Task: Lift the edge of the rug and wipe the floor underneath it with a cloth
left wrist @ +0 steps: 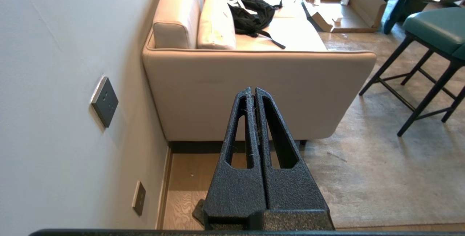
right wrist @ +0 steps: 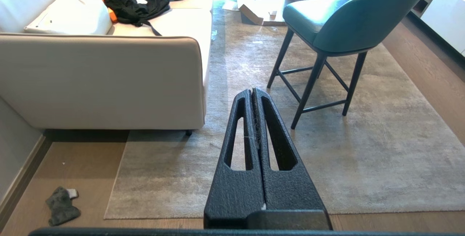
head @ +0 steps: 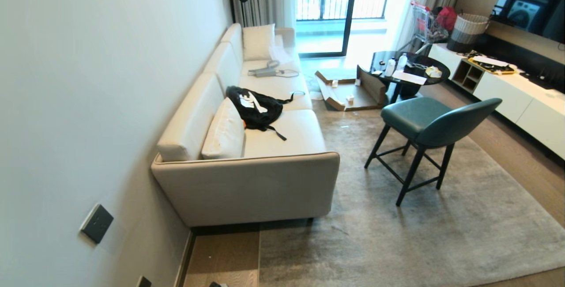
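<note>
On floor [right wrist: 91,167] beside rug edge [right wrist: 115,178]: cloth [right wrist: 61,205] crumpled; both grippers' fingers [right wrist: 250,127] pressed together, empty

A cream sofa [head: 247,145] lines the pale wall [head: 88,79] (black backpack [head: 256,108] on its seat), facing a teal chair [head: 430,123], with daylight through the balcony door [head: 331,9].

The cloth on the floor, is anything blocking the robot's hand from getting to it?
Nothing visible. The cloth lies alone on the bare floor, beside the rug edge. The shut right hand hangs above the rug.
</note>
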